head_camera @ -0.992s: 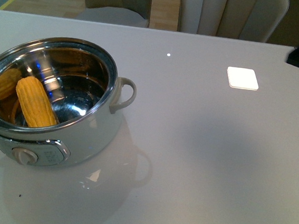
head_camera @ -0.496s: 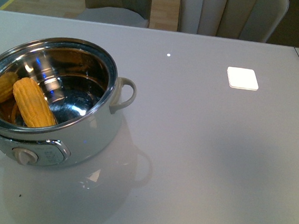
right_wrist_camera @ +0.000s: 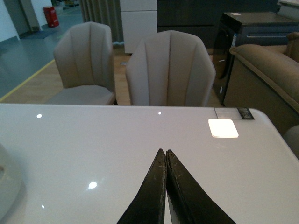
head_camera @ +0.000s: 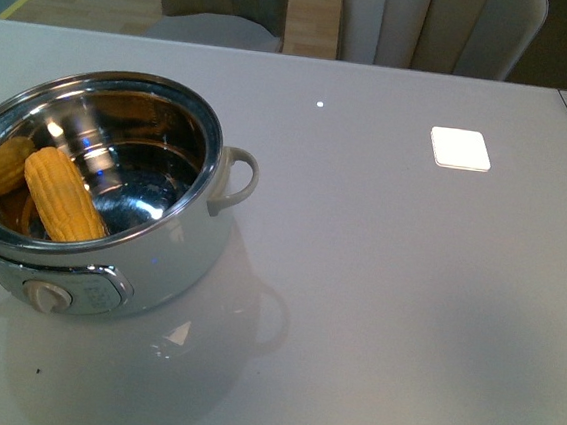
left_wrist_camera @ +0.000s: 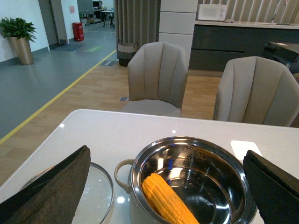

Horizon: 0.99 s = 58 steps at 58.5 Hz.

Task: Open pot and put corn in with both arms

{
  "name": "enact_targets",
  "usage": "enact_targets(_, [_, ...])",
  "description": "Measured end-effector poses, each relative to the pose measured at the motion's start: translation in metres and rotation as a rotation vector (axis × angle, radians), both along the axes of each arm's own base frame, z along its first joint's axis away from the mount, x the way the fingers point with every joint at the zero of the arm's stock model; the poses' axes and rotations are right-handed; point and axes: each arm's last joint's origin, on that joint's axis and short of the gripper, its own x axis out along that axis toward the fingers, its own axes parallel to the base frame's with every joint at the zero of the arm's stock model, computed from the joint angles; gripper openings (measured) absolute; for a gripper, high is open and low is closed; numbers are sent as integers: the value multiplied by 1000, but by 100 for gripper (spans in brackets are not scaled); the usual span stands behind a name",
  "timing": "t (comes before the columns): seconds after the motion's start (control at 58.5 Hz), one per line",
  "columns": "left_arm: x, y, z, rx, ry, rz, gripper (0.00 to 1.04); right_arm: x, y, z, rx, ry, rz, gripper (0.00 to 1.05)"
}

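With the corn (head_camera: 64,194) leaning inside the lidless pot (head_camera: 174,252), left gripper (left_wrist_camera: 168,186) jaws apart above it and right gripper (right_wrist_camera: 165,161) jaws together over bare desk (head_camera: 387,283), a careless retreat could clip the rim.

corn (head_camera: 61,207) slightly lower against pot (head_camera: 174,252) wall

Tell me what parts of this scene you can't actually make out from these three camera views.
- Pot: its left side is cut off by the front view's edge; its base by the left wrist view's edge.
- Corn: its lower end is hidden behind the pot rim.
- Glass lid: mostly hidden behind the left gripper's finger.
- Dial panel: markings too small to read.
- Both arms: outside the front view.
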Motion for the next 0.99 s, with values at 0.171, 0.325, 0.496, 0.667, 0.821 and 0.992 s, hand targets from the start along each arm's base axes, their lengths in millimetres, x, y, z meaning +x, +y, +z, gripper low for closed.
enact_targets(0.171, [0,0,0,0,0,0,98,-9,-2,-7,0,-15,-6,2])
enact_targets(0.325, [0,0,0,0,0,0,98,-14,-2,-6,0,-21,-10,2])
enact_targets(0.496, [0,0,0,0,0,0,98,-20,-2,-4,0,-27,-10,2])
enact_targets(0.667, [0,0,0,0,0,0,98,-26,-2,-3,0,-29,-10,2])
enact_targets(0.821, [0,0,0,0,0,0,98,-31,-2,-3,0,-30,-10,2])
enact_targets(0.992, [0,0,0,0,0,0,98,-34,-2,-3,0,-31,-10,2])
